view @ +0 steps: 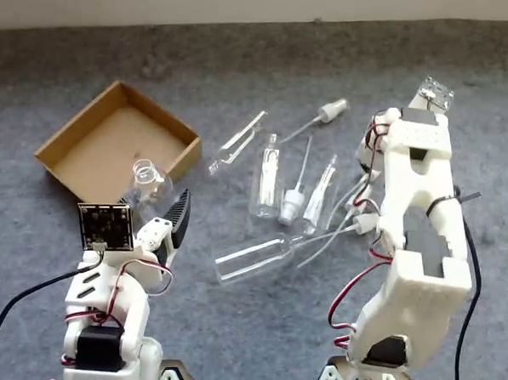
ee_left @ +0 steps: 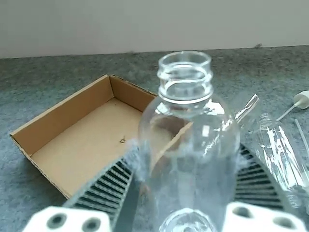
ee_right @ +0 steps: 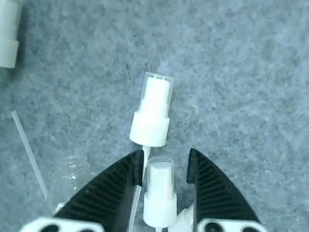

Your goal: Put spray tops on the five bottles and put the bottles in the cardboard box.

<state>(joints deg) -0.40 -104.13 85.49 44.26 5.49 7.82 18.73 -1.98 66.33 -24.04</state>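
- While the left gripper (ee_left: 186, 169) is clamped on a bottle (ee_left: 186, 125), that bottle stands upright with its neck open, close by the near corner of the box (view: 76, 120).
- Whether the held bottle hangs over the box wall or just short of it is hard to tell.
- The box sits at the far left of the counter (view: 244, 327), one corner turned toward the left arm. Its walls are low and its floor shows bare cardboard.
- A narrow strip of bare counter runs between the box and the lying bottles (view: 266, 179). A wider stretch lies in front of them, between the two arm bases.
- Four bottles lie near the middle, close together and mixed with thin spray-top tubes. Through the clear plastic it is unclear which of them touch.
- The right gripper (ee_right: 161, 166) has its fingers apart, one on each side of a spray top (ee_right: 159, 193), with a gap showing on both sides.
- A second top (ee_right: 152, 116) lies just ahead of it, nearly in line.
- A third top (ee_right: 8, 34) is cut off by the frame.
- From above, the right arm (view: 416, 198) covers the counter beneath it.
- The held bottle's base is cut off between the left gripper's fingers.
- The counter's far edge meets a pale wall (view: 227, 0), well beyond the box.
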